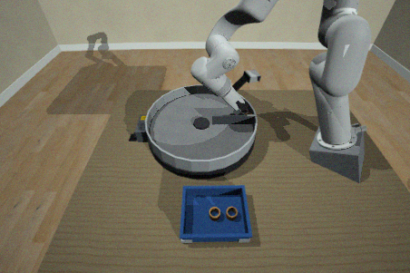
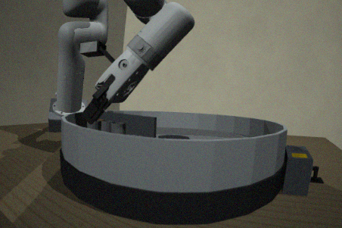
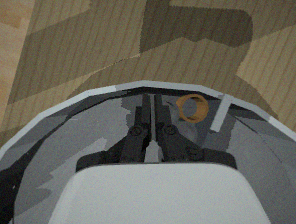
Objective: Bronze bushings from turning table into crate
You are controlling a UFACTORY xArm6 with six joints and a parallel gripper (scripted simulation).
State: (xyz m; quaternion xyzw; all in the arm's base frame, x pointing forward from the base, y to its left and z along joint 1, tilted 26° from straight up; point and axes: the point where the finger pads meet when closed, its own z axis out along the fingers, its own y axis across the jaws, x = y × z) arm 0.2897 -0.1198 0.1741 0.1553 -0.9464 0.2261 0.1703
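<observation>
The grey turning table (image 1: 201, 130) sits mid-floor with a dark hub (image 1: 200, 122). My gripper (image 1: 242, 112) reaches down inside its right rim, and it also shows in the exterior view (image 2: 91, 116). In the wrist view its fingers are pressed together with nothing between them. A bronze bushing (image 3: 192, 107) lies on the table just to the right of the fingertips, beside them and apart, close to the rim. The blue crate (image 1: 215, 213) in front of the table holds two bronze bushings (image 1: 214, 212) (image 1: 231, 212). I see no steel bushing in any view.
A pale raised bar (image 3: 220, 112) on the table stands right of the bushing. The table's rim wall (image 2: 170, 160) is high around the gripper. A small grey box with a yellow label (image 2: 299, 169) is fixed to the table's side. The arm's base (image 1: 337, 146) stands to the right.
</observation>
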